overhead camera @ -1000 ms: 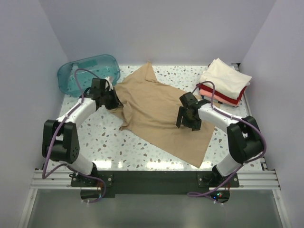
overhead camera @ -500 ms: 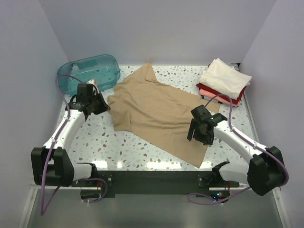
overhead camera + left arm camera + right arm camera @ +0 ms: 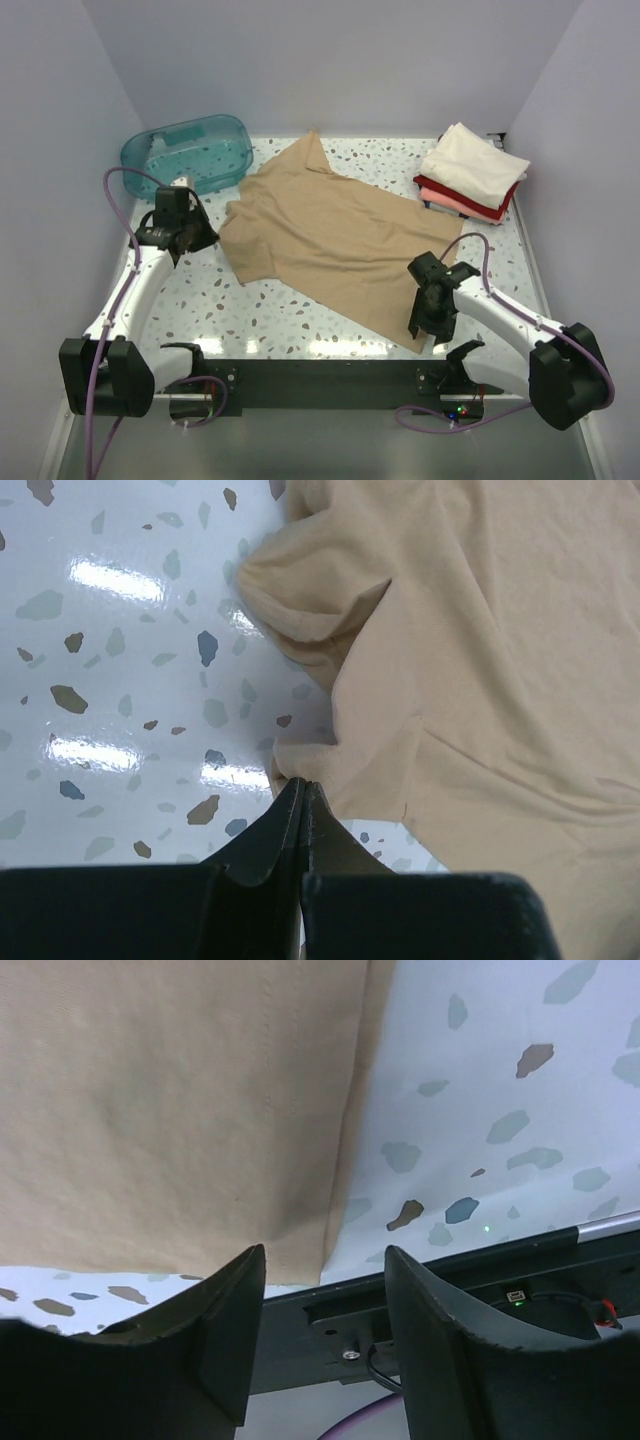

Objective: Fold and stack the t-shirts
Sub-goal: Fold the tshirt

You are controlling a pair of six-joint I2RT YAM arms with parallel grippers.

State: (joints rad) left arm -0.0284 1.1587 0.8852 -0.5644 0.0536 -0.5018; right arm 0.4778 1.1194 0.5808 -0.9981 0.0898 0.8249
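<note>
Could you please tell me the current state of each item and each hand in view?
Tan t-shirt: unfolded, spread on the table, left sleeve bunched.
Stack of shirts: folded, piled at the far right corner, cream one on top.
Tub: upright, nothing visible inside.
Left hand: shut, pinching the tan t-shirt's sleeve edge.
Right hand: open, above the tan t-shirt's near corner.

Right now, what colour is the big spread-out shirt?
Plain tan shirt, clearest in the top external view.

One spread tan shirt (image 3: 330, 240), seemingly three folded shirts (image 3: 472, 175) stacked, one teal tub (image 3: 190, 150).
</note>
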